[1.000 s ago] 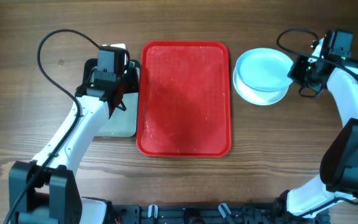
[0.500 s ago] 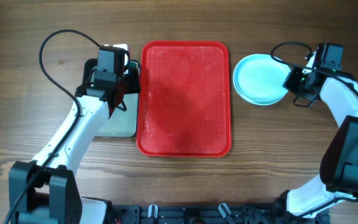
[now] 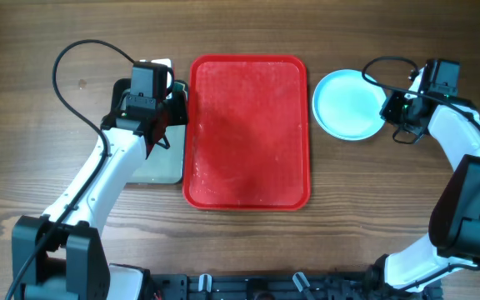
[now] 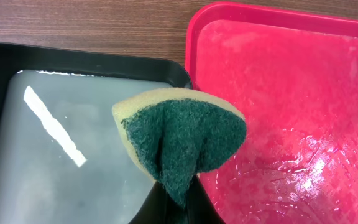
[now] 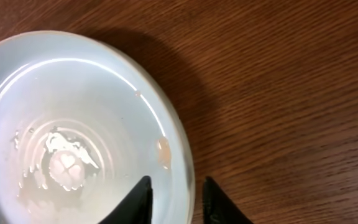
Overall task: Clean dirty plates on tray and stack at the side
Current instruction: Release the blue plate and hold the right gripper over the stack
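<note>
The plates (image 3: 347, 104) lie stacked on the table right of the red tray (image 3: 248, 133), a light blue one on top, the others hidden beneath it. In the right wrist view the top plate (image 5: 73, 143) is wet, with a small smear near its rim. My right gripper (image 5: 176, 193) is open, its fingers either side of the plate's right rim; it also shows in the overhead view (image 3: 387, 108). My left gripper (image 4: 178, 202) is shut on a green and yellow sponge (image 4: 185, 140), held over the edge between the red tray (image 4: 303, 112) and a dark grey tray.
The dark grey tray (image 4: 55, 155) holds water and sits against the red tray's left side, under my left arm (image 3: 158, 125). The red tray's surface is wet and carries no plates. Bare wooden table surrounds everything.
My right gripper brought the tilted blue plate down flat onto the stack, hiding the white plate below. The left arm has not moved.
</note>
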You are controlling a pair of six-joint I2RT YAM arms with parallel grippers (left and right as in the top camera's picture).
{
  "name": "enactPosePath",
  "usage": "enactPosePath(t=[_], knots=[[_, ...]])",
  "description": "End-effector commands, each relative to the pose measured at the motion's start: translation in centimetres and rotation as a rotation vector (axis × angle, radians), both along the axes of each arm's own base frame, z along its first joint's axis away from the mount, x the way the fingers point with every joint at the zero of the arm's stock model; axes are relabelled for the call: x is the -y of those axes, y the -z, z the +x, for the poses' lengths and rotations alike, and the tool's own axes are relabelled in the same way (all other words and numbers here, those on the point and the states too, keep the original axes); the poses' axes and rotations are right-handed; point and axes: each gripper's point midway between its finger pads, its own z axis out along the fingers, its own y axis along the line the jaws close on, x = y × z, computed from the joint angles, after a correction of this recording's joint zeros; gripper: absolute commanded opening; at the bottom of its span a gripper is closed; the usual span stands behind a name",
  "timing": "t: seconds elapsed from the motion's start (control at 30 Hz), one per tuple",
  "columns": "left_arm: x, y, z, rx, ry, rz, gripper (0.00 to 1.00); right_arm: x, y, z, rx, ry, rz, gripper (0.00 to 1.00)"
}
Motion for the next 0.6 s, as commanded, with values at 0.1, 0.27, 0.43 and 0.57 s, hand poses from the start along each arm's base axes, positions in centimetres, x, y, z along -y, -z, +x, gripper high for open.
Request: enactPosePath(t=[0.1,0.27,0.43,0.57], knots=[[0.0,0.2,-0.1,-0.010,0.016,0.002,0.04,-0.7,-0.7,0.0,0.023,-0.021,0.029,0.74],[0.0,0.3,-0.2,-0.017,0.016,0.003,0.04,-4.5,-1.9,0.4,0.087,-0.168,0.207,0.79],[0.6,0.3,-0.3,-0.020,0.035,-0.023,0.04,-8.1,-3.1,0.5,0.132,-0.285,0.340,0.77],[1.7,0.3,-0.5,-0.030,0.075,-0.075,0.04,-10.0,-3.1,0.4,0.121,-0.329,0.344,0.77]])
